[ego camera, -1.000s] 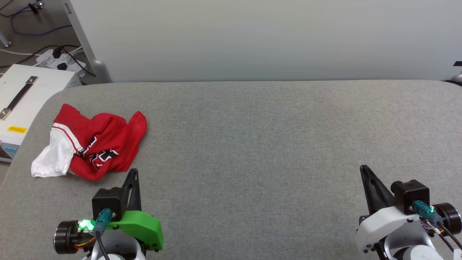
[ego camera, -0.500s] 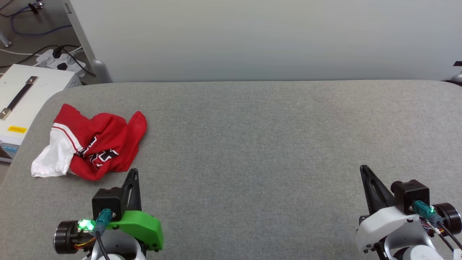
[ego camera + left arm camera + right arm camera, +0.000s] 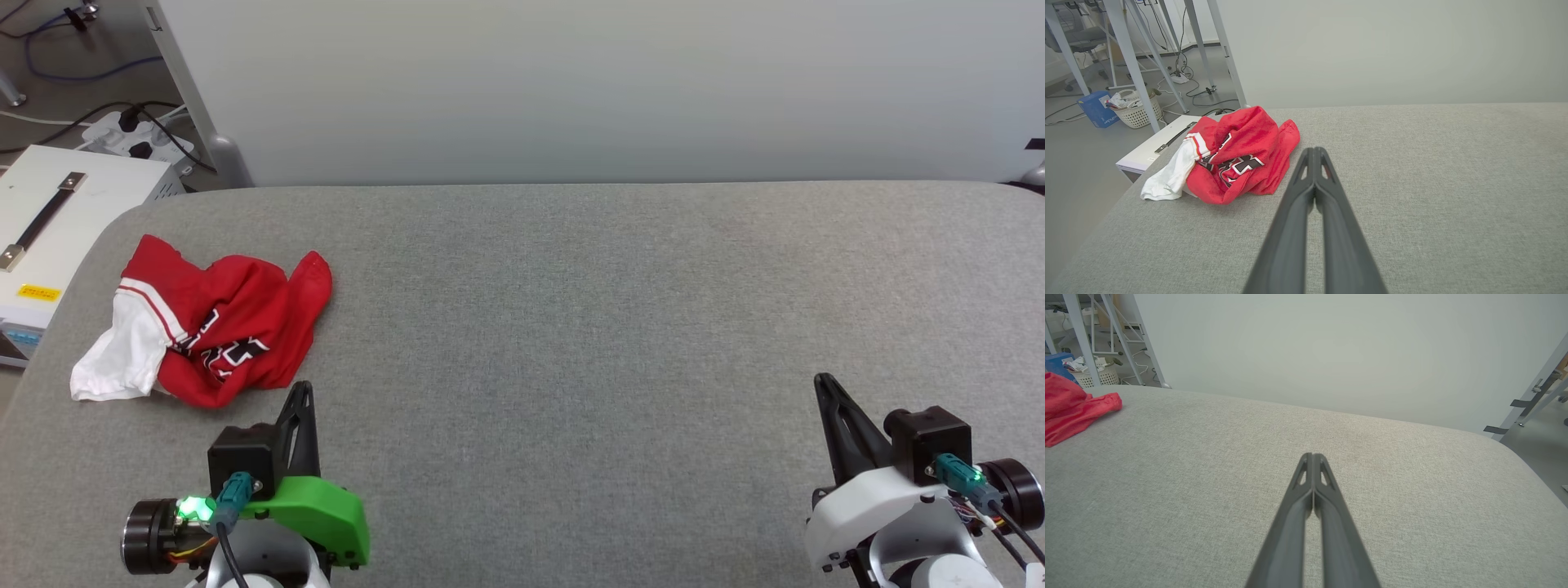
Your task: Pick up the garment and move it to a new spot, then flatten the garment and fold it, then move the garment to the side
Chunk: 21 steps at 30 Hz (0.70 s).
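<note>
Well, I saw left tool (image 3: 302,389) and right tool (image 3: 823,380) both pinched together; shirt (image 3: 233,327) lay crumpled on the counter (image 3: 571,327), a floor basket (image 3: 1142,116) held cloths (image 3: 1119,100).

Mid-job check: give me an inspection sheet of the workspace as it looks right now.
Surface: grey padded table, garment at its left end.
Job's things: garment crumpled in a heap, white sleeve outward, not yet flattened or folded.
Clutter: nothing seen on the table.
Grippers: left gripper shut, near the garment, not touching; right gripper shut, over bare table at the right.
Cables: black cables into a power strip on the floor; blue cable beyond.
Surroundings: white case beside the table's left edge; laundry basket and blue box on the floor; pale wall behind.
</note>
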Tool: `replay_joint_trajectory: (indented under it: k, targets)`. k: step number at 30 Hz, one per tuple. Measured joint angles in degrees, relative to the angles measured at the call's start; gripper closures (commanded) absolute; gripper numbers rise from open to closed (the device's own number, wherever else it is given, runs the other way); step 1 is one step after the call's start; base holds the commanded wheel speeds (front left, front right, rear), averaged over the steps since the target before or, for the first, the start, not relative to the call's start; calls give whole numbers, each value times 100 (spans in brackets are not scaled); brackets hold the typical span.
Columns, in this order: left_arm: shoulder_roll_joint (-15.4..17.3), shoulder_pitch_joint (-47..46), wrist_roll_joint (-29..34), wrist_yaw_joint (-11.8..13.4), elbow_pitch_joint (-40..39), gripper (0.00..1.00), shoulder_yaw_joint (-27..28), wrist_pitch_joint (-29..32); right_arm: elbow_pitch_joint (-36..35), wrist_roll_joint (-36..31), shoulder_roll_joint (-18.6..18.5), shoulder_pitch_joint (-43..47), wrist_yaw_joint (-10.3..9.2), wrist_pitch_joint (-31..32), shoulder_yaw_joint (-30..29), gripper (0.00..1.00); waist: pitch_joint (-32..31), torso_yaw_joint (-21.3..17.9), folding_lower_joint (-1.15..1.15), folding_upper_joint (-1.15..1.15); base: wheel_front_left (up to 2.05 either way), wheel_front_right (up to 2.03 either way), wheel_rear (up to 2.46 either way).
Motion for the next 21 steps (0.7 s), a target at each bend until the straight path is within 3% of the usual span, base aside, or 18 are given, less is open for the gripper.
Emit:
replay_joint_trajectory:
  k: [8,9,21]
  targets:
    - [0,0,0,0,0,100,0,0,0,0,0,0,0,0,0,100,0,0,0,0,0,0,0]
    - [0,2,-1,0,0,0,-2,0,0,3,0,1,0,-1,1,0,0,0,0,0,0,0,0]
    - [1,7,-13,15,-5,0,0,-68,-12,115,-1,3,0,-68,-54,0,22,1,0,0,0,0,0]
